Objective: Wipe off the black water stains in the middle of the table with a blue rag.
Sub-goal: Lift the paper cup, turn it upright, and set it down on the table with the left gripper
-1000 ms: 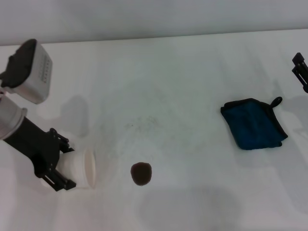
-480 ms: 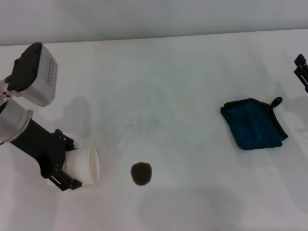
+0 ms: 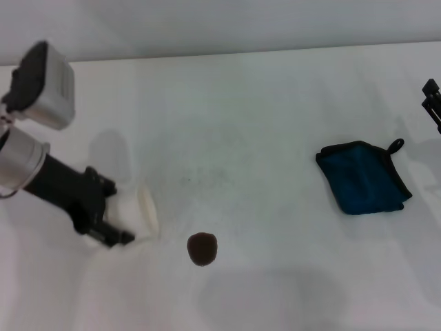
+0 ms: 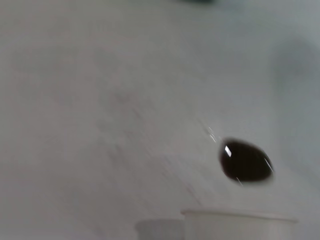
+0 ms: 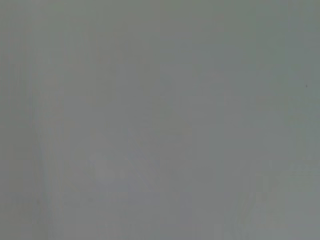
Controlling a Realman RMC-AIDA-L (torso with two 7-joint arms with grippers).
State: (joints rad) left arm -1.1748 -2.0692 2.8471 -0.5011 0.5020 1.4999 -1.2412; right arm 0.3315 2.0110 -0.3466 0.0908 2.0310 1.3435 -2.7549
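Black water stains (image 3: pixel 202 248) amounted to one small, roundish, dark brown blot on the near middle of the table (image 3: pixel 262 110), a wide, matte white top; in the left wrist view the blot (image 4: pixel 245 161) looked glossy, with bright glints on it. Well apart to its right lay the blue rag (image 3: pixel 363 177), a folded teal cloth with black edging and a small black loop at its far corner, untouched. Just left of the blot, the left gripper (image 3: pixel 114 221) gripped a white paper cup (image 3: pixel 141 212) tipped on its side, its outline smeared and hard to trace. The right gripper (image 3: pixel 433 102) showed only as a dark sliver cut off at the right edge, fingers hidden.
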